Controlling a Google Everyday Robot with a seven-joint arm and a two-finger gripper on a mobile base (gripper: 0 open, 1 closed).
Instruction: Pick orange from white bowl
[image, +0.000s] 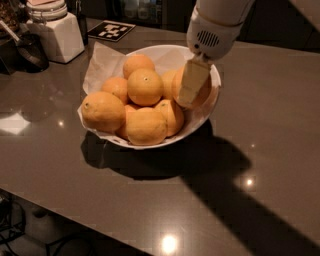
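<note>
Your orange (204, 96) is on the right side of the white bowl (201, 121), close to the rim, deeper in colour than its neighbours and half hidden. The gripper (192, 86) is right on top of it, coming down from the white wrist housing above. Its beige pad lies flat across the front of that orange, tip reaching down to where the fruit meets the next one. Is it clamped or loose? It is clamped, though the far side of the fruit is hidden. The orange is just being raised from among the others in the bowl. To its left the paler oranges (145, 86) are heaped up – one on top with a dark stem dot, one large one (102, 111) at the left rim – all on crinkled white paper (100, 61). The bowl stands on the dark countertop (260, 130), with a white square jar (52, 35) and a black-and-white marker card (111, 31) well behind it.
</note>
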